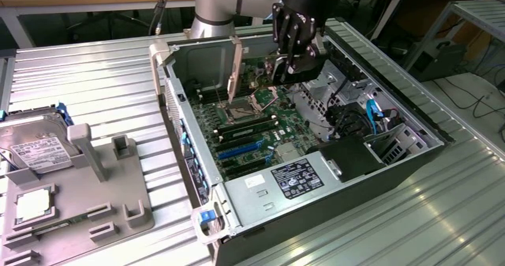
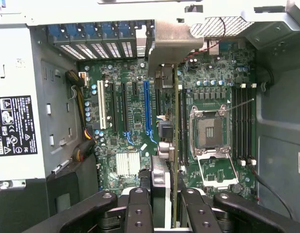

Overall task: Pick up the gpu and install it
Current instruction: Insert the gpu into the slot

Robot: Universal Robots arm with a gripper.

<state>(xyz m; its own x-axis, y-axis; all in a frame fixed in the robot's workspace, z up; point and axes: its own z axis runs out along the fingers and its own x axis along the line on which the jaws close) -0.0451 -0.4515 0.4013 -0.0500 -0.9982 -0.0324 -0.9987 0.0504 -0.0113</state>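
Ribbed metal bench (image 1: 94,77) is carrying an open computer case (image 1: 177,112). Gripper (image 2: 164,194) is clenching the gpu (image 2: 174,46) by its edge, holding it upright over the motherboard (image 2: 125,97), between the blue slot (image 2: 146,107) and the CPU socket (image 2: 210,131). Contact with a slot: cannot tell.

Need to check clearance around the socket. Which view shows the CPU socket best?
Wrist view: the CPU socket is seen straight down, whole and unobstructed. The exterior view shows it at a slant, deep inside the case.
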